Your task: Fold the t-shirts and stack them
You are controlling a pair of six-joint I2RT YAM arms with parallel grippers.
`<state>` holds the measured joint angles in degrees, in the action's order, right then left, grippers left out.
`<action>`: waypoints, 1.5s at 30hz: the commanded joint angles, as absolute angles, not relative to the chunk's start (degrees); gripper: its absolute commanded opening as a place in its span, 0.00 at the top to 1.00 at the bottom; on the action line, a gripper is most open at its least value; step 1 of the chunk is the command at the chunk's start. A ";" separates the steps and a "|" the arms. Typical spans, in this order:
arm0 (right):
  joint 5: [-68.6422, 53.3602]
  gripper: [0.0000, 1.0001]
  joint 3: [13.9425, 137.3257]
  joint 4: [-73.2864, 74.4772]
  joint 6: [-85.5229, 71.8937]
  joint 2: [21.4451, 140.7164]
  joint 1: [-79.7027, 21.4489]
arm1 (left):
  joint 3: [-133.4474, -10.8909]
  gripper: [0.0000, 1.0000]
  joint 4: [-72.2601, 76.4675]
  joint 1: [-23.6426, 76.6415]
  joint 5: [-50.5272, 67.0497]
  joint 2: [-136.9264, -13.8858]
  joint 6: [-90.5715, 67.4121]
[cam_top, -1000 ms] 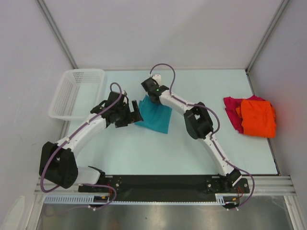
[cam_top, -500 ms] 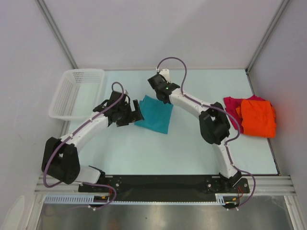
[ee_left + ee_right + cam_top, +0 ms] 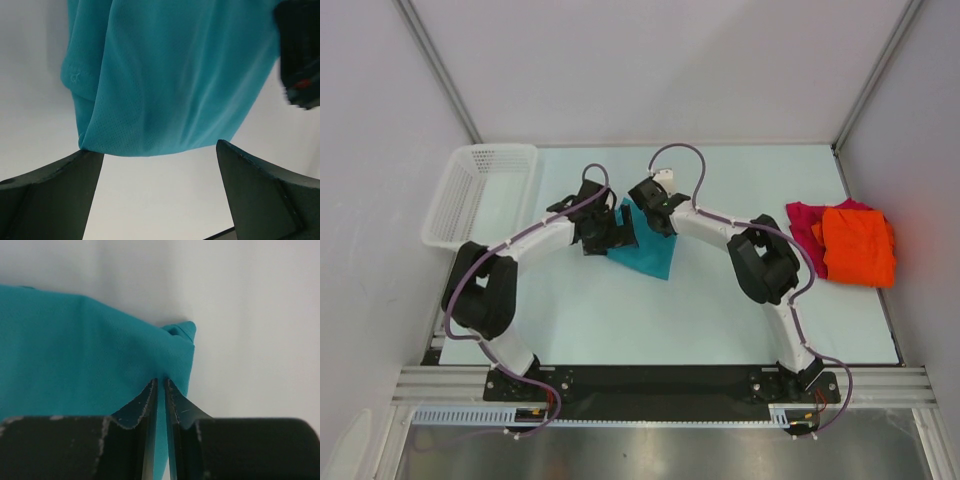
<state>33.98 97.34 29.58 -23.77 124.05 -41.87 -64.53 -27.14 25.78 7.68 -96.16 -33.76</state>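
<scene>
**Right jaws shut and empty over the teal shirt, left jaws wide open at its edge**

Both arms rise from the near edge of the pale worktop (image 3: 620,320) and bend inward, meeting over its middle. The left arm (image 3: 535,240) comes in from the left and the right arm (image 3: 720,225) from the right.

Between them lies the teal-blue t-shirt (image 3: 648,252), gathered into a compact, roughly four-sided shape. The left jaws stand spread wide at the shirt's left side. In the left wrist view its lower edge (image 3: 160,100) hangs just ahead of the two fingertips. Whether they touch the cloth cannot be told.

The right jaws are at the shirt's far corner, closed almost together. In the right wrist view they are empty over the teal cloth (image 3: 90,365), just beside a hemmed corner.

Well apart, by the right edge, the bright orange t-shirt (image 3: 858,245) lies on top of the magenta-red t-shirt (image 3: 802,232), which shows at its left and far sides.

At the far left corner sits a white mesh basket (image 3: 450,215).
</scene>
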 commanded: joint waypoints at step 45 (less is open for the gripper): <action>36.48 0.78 62.77 37.10 -49.65 83.68 -51.50 | -43.25 0.00 -38.23 21.44 0.09 -57.58 -34.98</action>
